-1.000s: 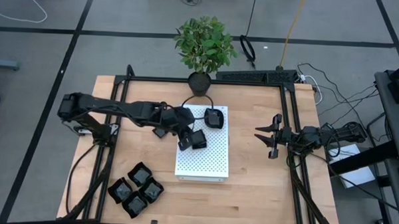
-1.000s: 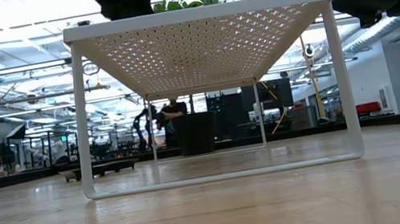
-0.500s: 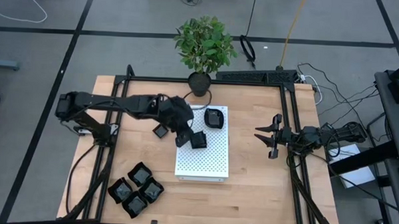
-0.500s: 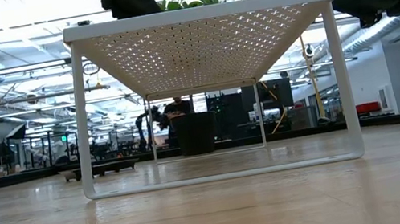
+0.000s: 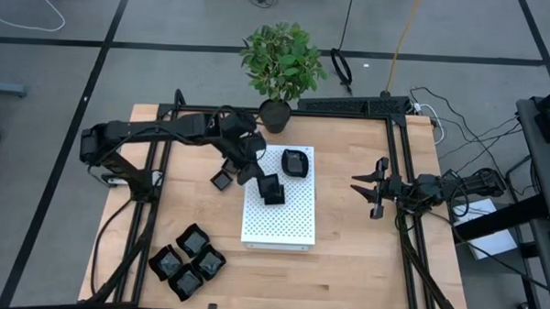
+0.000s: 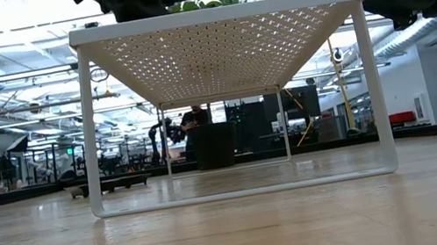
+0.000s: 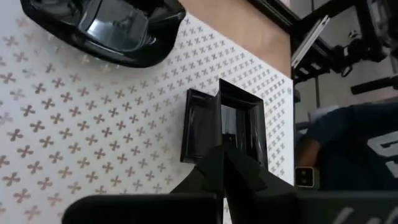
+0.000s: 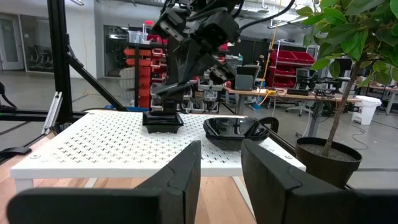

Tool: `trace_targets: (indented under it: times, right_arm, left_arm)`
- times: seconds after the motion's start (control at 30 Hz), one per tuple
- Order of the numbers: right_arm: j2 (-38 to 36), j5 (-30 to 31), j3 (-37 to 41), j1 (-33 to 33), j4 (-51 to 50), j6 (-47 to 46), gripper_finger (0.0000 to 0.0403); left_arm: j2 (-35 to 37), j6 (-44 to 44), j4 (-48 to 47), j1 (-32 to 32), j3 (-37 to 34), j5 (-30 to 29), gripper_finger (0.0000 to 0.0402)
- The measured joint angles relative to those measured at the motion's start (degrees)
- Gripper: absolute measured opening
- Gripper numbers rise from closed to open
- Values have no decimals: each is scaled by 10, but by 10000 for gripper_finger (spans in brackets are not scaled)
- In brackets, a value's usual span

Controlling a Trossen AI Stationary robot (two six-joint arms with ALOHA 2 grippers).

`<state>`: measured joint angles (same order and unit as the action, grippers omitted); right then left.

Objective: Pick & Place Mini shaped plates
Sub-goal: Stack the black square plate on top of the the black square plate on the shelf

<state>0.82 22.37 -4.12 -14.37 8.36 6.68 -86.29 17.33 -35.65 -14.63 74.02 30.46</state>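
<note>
Since earlier, left claw [image 5: 250, 168] withdrew from square plate [image 5: 272, 189] on board [image 5: 286, 224], fingers shut, empty. Risk: returning sweep knocks plate off.

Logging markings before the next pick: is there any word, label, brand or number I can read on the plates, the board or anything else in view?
None can be read.
Square plate and rounded plate on the white board: glossy black, no markings.
Plates on the table: no markings visible.
Dark garment of a person at the left wrist view's edge: pale lettering, cropped and blurred, unreadable.
Room behind, right wrist view: red bins, no legible signs.
</note>
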Motion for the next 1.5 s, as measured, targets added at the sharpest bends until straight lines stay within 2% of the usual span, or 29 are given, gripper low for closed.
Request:
trace_targets:
  times: [0.53,0.83,1.1,1.3,1.5]
  right_arm:
    - [0,0,0,0,1,0,102]
    - [0,0,0,0,0,0,102]
    - [0,0,0,0,0,0,102]
    - [0,0,0,0,0,0,102]
    - [0,0,0,0,0,0,102]
  left_arm:
    - [-76,-38,29,12,0,9,1]
    - [-84,-37,28,12,0,9,6]
    - [-84,-7,26,12,0,-35,67]
    - [-78,-7,28,13,0,-35,127]
    - [-59,-25,28,16,-1,-35,156]
